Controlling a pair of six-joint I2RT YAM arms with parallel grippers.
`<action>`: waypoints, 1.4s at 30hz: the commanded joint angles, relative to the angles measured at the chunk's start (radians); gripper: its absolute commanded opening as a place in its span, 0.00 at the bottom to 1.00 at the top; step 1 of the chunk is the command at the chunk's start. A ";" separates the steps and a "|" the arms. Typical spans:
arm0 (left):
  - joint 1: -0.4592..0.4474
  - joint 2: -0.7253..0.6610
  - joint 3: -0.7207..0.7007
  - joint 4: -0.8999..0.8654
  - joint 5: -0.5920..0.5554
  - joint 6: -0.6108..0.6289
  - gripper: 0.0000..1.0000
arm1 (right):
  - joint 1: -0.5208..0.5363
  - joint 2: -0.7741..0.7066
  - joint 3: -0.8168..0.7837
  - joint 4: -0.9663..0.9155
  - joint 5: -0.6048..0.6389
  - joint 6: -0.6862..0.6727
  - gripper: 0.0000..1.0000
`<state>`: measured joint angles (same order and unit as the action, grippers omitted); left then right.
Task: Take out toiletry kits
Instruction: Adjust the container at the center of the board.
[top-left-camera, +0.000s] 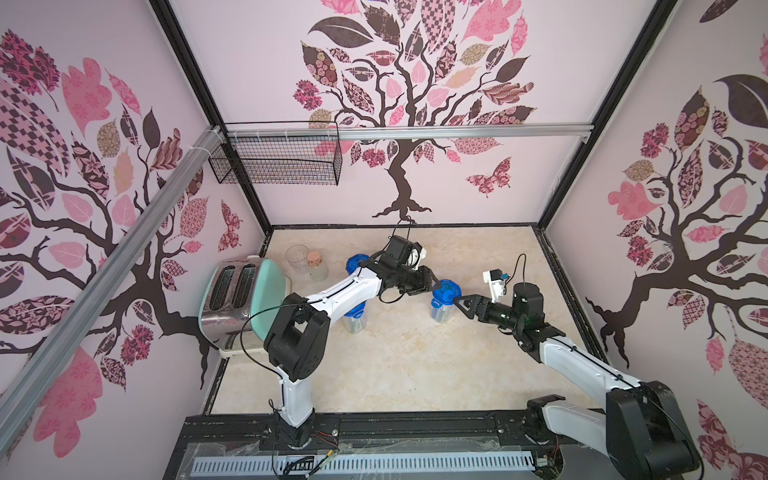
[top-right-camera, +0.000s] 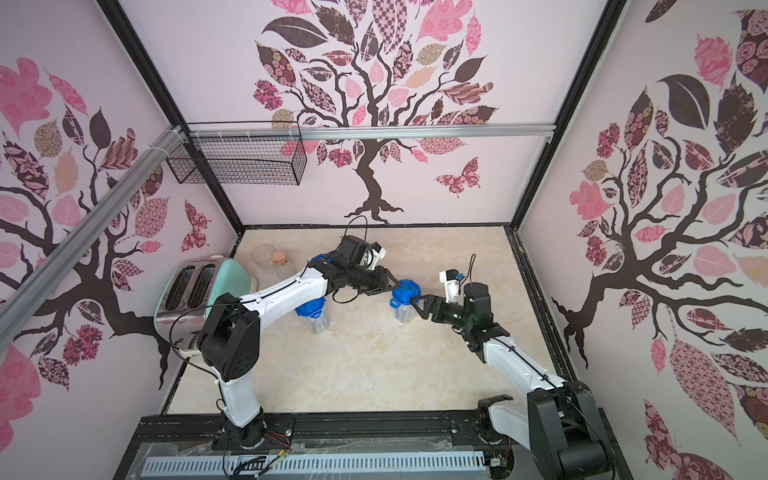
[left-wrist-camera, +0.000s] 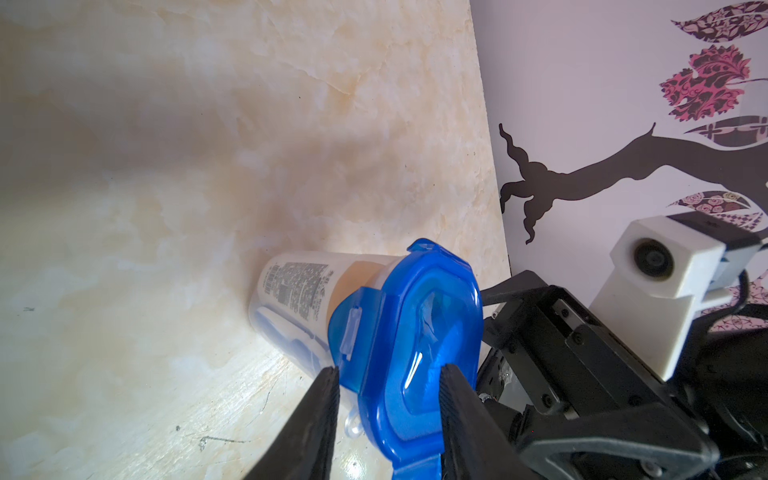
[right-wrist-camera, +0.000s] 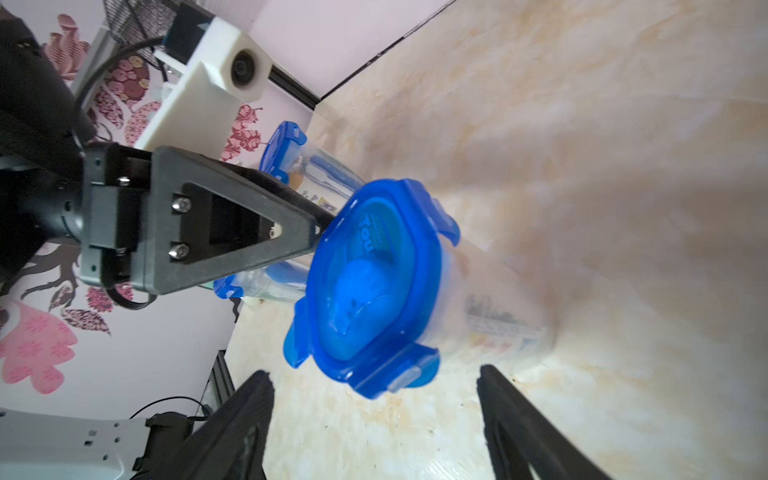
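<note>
Seen from above, a marble-patterned table (top-left-camera: 395, 365) sits in a booth with pink tree wallpaper. Near the middle stands a clear canister (top-left-camera: 439, 313) with a blue lid (top-left-camera: 445, 289) on it, and two robot arms meet there.

The left arm (top-left-camera: 345, 291) reaches in from the left. The left jaws stand part open around the near edge of the lid, with one finger (left-wrist-camera: 322, 415) on each side of it. The right arm (top-left-camera: 582, 357) comes from the right. The right jaws stand wide apart just beside the canister, and in the right wrist view they touch nothing.

The kit (left-wrist-camera: 291, 286) is inside this canister. Through the clear wall, the left wrist view shows a white printed container and a blue shape like a toothbrush (left-wrist-camera: 291, 336).

To the left, a second canister (top-left-camera: 354, 318) stands partly under the left arm. A third canister (top-left-camera: 356, 262) stands behind that arm. Both have blue lids.

Further left, towards the back, a clear cup (top-left-camera: 296, 258) and a cork-stoppered jar (top-left-camera: 318, 268) stand side by side. Next to them is a mint-green toaster (top-left-camera: 237, 291). A wire basket (top-left-camera: 282, 160) hangs on the back wall
</note>
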<state>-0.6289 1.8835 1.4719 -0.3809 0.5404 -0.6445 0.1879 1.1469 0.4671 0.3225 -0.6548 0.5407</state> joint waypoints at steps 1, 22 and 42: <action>0.000 0.023 0.023 -0.010 0.005 0.031 0.43 | 0.003 -0.007 0.051 -0.044 0.057 -0.047 0.80; -0.001 0.072 0.064 -0.025 0.022 0.046 0.40 | 0.092 0.007 -0.029 0.146 -0.199 0.085 0.78; 0.005 -0.113 -0.001 0.042 0.105 0.012 0.40 | 0.080 -0.085 -0.115 0.111 -0.085 0.048 0.81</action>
<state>-0.5701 1.7802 1.4849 -0.4232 0.5323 -0.6094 0.2787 1.0687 0.3637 0.4091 -0.7506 0.5831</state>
